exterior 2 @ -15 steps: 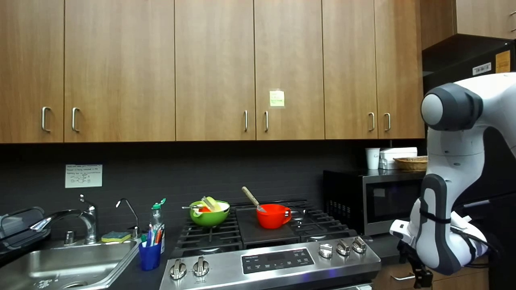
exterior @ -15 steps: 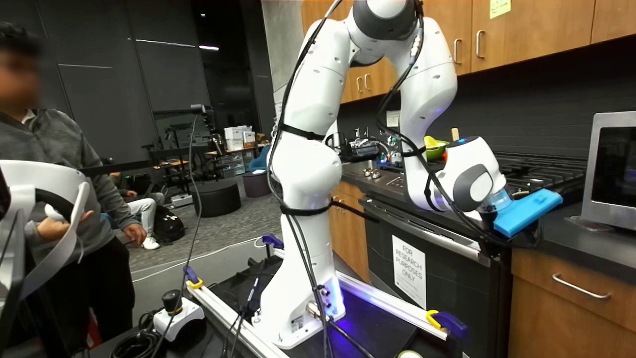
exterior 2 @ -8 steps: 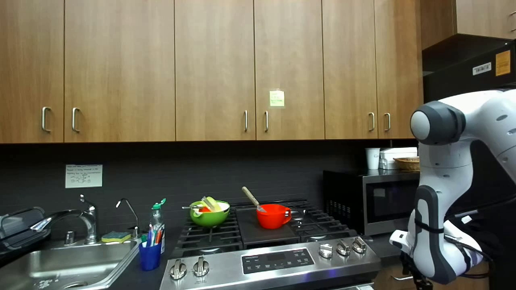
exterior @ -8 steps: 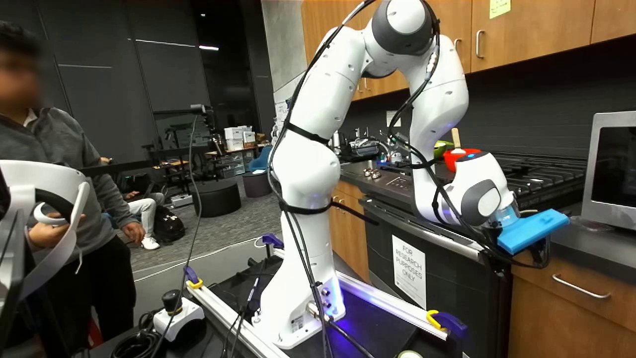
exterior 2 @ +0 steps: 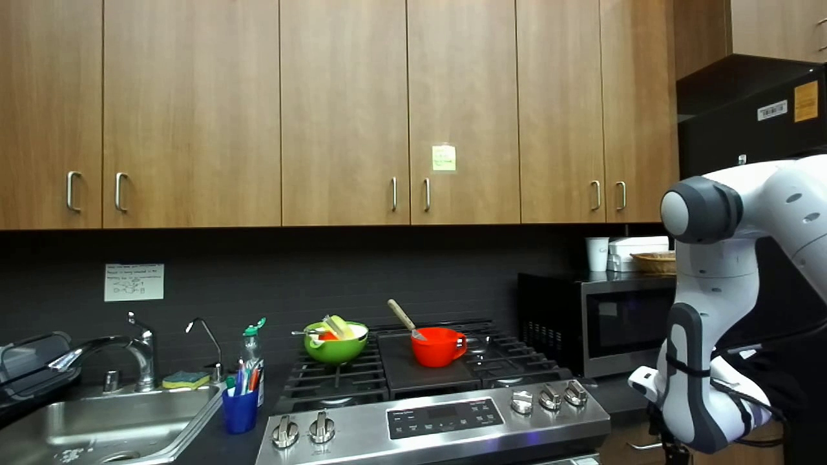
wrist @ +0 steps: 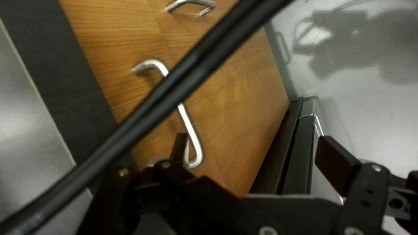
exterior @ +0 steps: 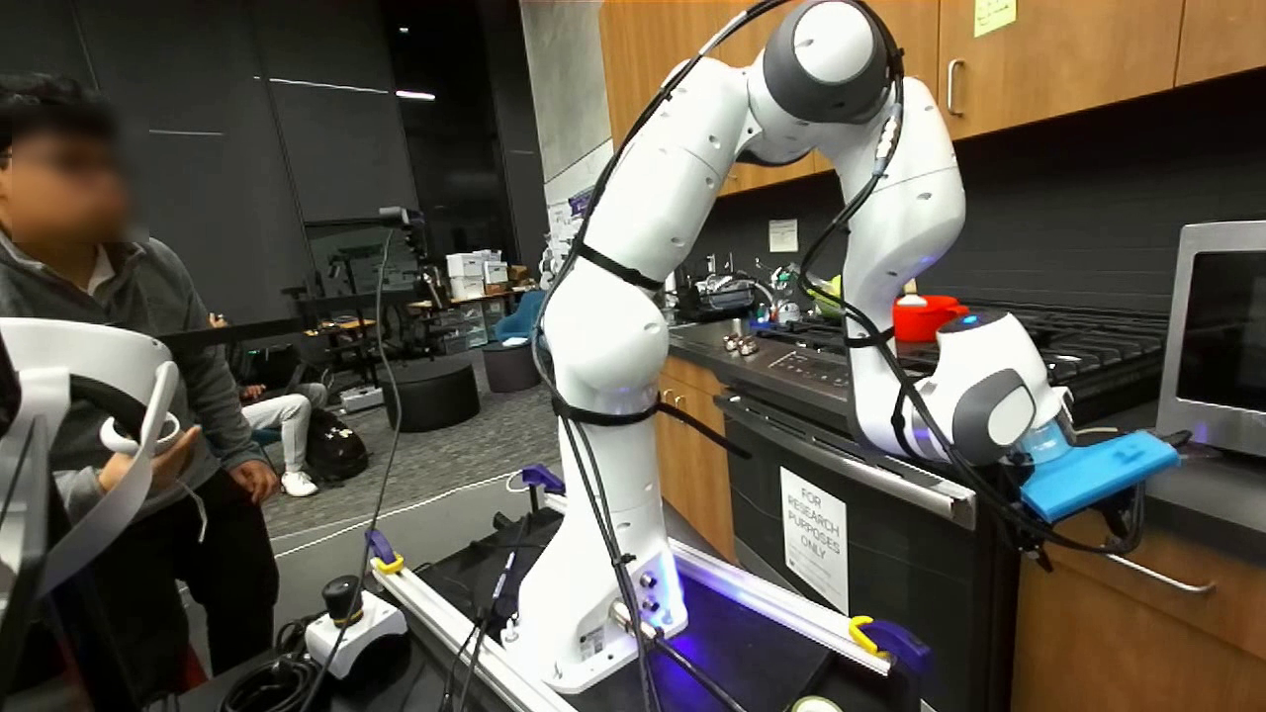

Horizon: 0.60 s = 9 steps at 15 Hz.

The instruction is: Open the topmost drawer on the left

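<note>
Room: kitchenette beside a carpeted area (exterior: 445, 460); a person (exterior: 143, 307) in a grey top stands at the left of an exterior view. Dark worktop (exterior: 1212, 489), rear edge against a dark wall (exterior 2: 465, 271); wood wall cupboards (exterior 2: 342, 110) above. Range (exterior 2: 355, 431) interrupts the worktop's front edge; on its top, a green bowl (exterior 2: 336, 352) and a red cup (exterior 2: 434, 352) with a spatula (exterior 2: 402, 314) tilted in it. Sink (exterior 2: 129, 420) is let into the worktop; blue cup (exterior 2: 240, 413) holding pens (exterior 2: 245, 378) stands just beside the sink's right rim. Microwave (exterior 2: 630, 323) sits back from the worktop's front edge, near the range.

Task item: topmost drawer (wrist: 127, 91), directly below the worktop's front edge, at the corner next to the range. Front is shallow, wide, medium-brown, grain visible; slim silver bar handle (wrist: 190, 127), ends bent in toward the wood. Drawer closed, front flush with the cabinet (exterior: 1118, 653).

End effector (wrist: 258, 156): fingers well spread, nothing gripped. In the wrist view one finger overlaps the handle's lower end; contact or gap cannot be told. A black cable (wrist: 163, 104) crosses in front of the handle in the same view.
</note>
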### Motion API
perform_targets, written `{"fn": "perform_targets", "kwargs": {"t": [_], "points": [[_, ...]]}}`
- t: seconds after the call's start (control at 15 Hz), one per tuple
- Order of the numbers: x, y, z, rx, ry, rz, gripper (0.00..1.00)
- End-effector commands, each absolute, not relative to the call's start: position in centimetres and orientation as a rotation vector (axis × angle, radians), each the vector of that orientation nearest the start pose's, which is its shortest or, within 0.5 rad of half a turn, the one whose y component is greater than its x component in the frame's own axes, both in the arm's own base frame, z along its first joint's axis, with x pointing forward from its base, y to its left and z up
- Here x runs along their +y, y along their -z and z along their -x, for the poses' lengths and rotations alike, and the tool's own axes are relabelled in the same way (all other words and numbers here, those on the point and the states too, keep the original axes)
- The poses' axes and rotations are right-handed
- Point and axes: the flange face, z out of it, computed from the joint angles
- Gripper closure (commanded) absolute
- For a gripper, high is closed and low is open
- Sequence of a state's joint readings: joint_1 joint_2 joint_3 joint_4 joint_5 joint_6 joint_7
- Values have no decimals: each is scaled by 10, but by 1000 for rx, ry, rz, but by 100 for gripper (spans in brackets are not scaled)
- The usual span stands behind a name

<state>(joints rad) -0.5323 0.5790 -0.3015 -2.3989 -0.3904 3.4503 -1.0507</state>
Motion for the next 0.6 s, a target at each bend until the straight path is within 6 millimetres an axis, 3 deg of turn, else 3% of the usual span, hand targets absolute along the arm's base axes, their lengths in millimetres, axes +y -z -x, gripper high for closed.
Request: {"fn": "perform_targets", "kwargs": {"t": [0.0, 0.53], "points": [[-367, -143, -393, -1256, 375, 3376, 0], [-369, -118, -405, -1361, 308, 3314, 0]]}}
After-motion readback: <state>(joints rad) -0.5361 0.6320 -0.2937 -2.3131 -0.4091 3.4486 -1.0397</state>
